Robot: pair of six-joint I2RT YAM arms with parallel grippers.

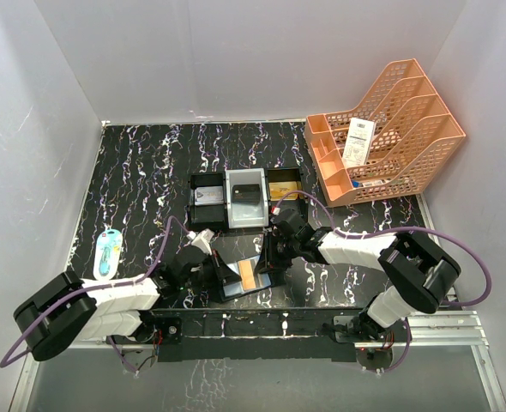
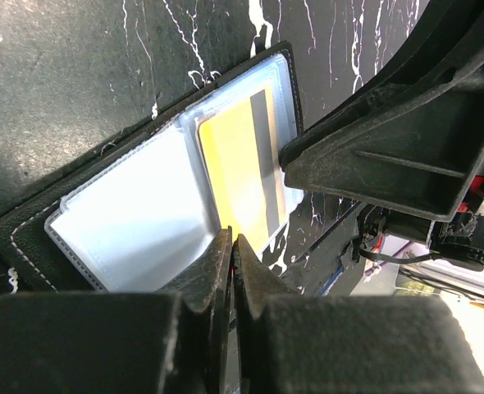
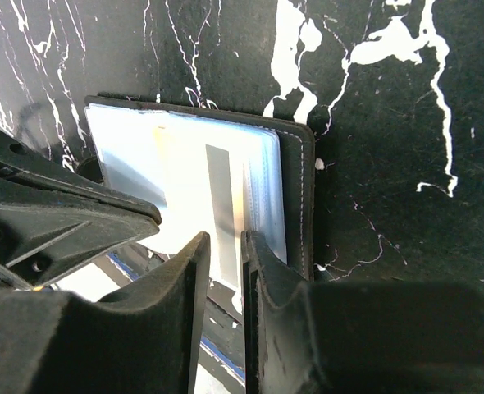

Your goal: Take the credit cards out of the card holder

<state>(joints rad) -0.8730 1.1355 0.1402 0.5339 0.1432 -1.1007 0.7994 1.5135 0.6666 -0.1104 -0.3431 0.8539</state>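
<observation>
The card holder (image 1: 246, 276) lies open on the bench (image 1: 133, 172), just on my side of the row of three bins (image 1: 244, 210). My left hand (image 2: 232, 246) is pressed fully together over the holder, at the gold-orange card's left edge; whether it nips a sleeve I cannot tell. My right hand (image 3: 226, 246) stands narrowly parted, tips over the gold-orange card (image 2: 234, 164) in its slot, gripping nothing I can see. The bins hold a grey card (image 1: 207, 196), a black card (image 1: 247, 192) and a second gold card (image 1: 285, 186). I judge the job partly done, with at least this slotted card left.
</observation>
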